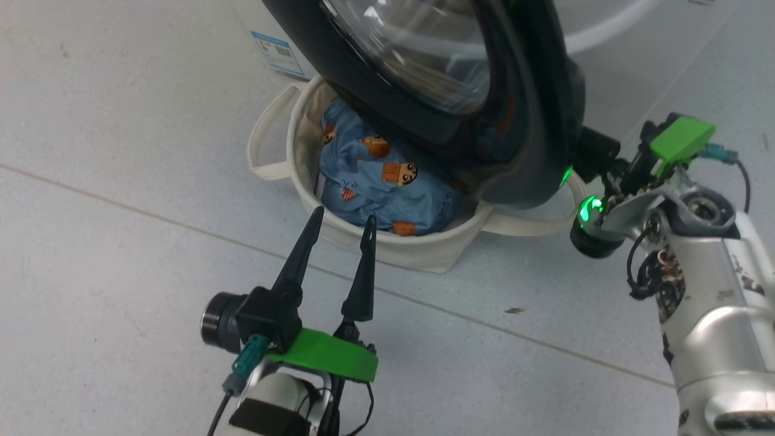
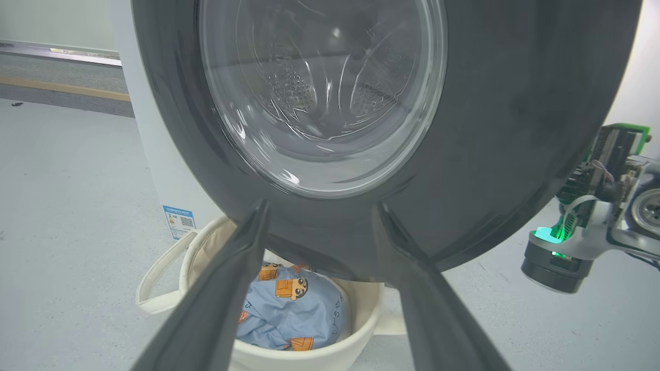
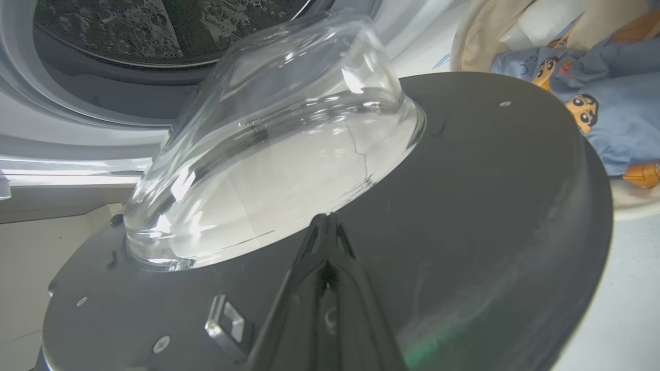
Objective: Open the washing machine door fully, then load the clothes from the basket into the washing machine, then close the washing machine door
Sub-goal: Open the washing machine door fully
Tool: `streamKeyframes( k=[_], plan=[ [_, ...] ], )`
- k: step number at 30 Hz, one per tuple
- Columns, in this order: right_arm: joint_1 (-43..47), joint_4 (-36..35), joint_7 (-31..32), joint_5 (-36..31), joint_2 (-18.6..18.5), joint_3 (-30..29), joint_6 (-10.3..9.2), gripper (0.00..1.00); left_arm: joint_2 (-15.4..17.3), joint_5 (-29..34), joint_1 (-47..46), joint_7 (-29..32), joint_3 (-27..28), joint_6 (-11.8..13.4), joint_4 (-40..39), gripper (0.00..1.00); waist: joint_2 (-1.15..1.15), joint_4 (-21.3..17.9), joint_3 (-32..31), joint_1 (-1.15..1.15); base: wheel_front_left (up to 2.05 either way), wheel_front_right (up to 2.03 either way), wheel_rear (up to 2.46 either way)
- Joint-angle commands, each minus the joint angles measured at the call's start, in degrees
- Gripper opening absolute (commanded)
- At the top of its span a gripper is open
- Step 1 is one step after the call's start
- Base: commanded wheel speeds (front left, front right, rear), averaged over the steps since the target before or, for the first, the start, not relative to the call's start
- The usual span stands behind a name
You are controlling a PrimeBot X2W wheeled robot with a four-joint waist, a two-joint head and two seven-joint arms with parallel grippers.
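Right gripper (image 3: 326, 220) is pinched together on nothing, its tips at the inner face of the washing machine door (image 1: 521, 121) straight ahead, touching I think, though it's hard to say. That door hangs over the basket (image 1: 387, 245). Left gripper (image 1: 344, 213), spread wide and empty, is the nearer one: the clothes (image 1: 375, 181) lie just beyond its tips.

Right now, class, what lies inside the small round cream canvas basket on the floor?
Crumpled blue fabric clothes printed with orange-brown cartoon figures lie in the basket. The glossy black round washing machine door overhangs one side, hiding that part; anything beneath the clothes is covered.
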Motion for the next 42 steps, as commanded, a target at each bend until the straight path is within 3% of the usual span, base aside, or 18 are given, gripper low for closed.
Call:
streamKeyframes(
  k=[1, 7, 14, 19, 23, 26, 29, 31, 36, 38, 42],
  plan=[
    [0.07, -2.09, 0.49, 0.82, 1.14, 1.42, 0.01, 0.0, 0.77, 0.5, 0.44, -0.68, 2.44, -0.21, -1.43, 1.0, -0.01, 0.13, -0.51, 0.01, 0.0, 0.0, 0.0],
    [4.64, -2.5, -1.55, 7.96, 1.3, 11.49, 0.01, 0.0, 0.77, 0.33, 1.66, -0.68, 3.33, -0.53, -1.1, 1.0, -0.01, 1.33, -2.2, 0.01, 0.0, 0.0, 0.0],
    [7.88, -4.14, -8.76, 13.22, 1.31, 23.14, 0.01, 0.0, 0.77, 0.33, 3.14, -0.68, 4.13, -0.68, -0.88, 1.0, -0.01, 2.4, -3.96, 0.01, 0.0, 0.0, 0.0],
    [8.12, -4.37, -13.1, 14.77, 1.32, 25.48, 0.01, 0.0, 0.77, 0.87, 4.17, -0.68, 5.24, -1.11, -0.36, 1.0, -0.01, 2.21, -5.9, 0.01, 0.0, 0.0, 0.0],
    [8.43, -5.15, -16.72, 12.38, 0.62, 25.33, 0.01, 0.0, 0.77, 1.58, 5.09, -0.68, 6.64, -1.64, 0.1, 1.0, -0.01, 1.28, -8.03, 0.01, 0.0, 0.0, 0.0],
    [9.38, -9.66, -23.74, 5.42, -1.78, 25.43, 0.01, 0.0, 0.77, 2.04, 6.05, -0.68, 7.75, -2.21, 0.55, 1.0, -0.01, 0.23, -10.11, 0.01, 0.0, 0.0, 0.0],
    [12.11, -18.11, -35.29, -7.57, -5.1, 28.24, 0.01, 0.0, 0.77, 2.61, 7.22, -0.68, 9.24, -2.93, 1.08, 1.0, -0.01, -1.22, -12.29, 0.01, 0.0, 0.0, 0.0],
    [14.18, -22.58, -43.58, -18.75, -8.36, 33.06, 0.01, 0.0, 0.77, 3.14, 8.05, -0.68, 10.32, -3.45, 1.46, 1.0, -0.01, -2.35, -13.79, 0.01, 0.0, 0.0, 0.0],
    [17.89, -24.69, -58.17, -36.04, -13.15, 40.38, 0.01, 0.0, 0.77, 4.23, 9.56, -0.68, 11.93, -4.52, 2.11, 1.0, -0.01, -4.39, -16.67, 0.01, 0.0, 0.0, 0.0],
    [21.09, -24.35, -60.5, -45.28, -13.76, 39.1, 0.01, 0.0, 0.77, 4.79, 10.35, -0.68, 12.65, -5.14, 2.22, 1.0, -0.01, -5.68, -18.62, 0.01, 0.0, 0.0, 0.0],
    [27.57, -29.03, -60.62, -58.4, -11.2, 32.34, 0.01, 0.0, 0.77, 5.62, 11.48, -0.68, 13.75, -5.78, 2.25, 1.0, -0.01, -7.64, -20.23, 0.01, 0.0, 0.0, 0.0]
  ],
)
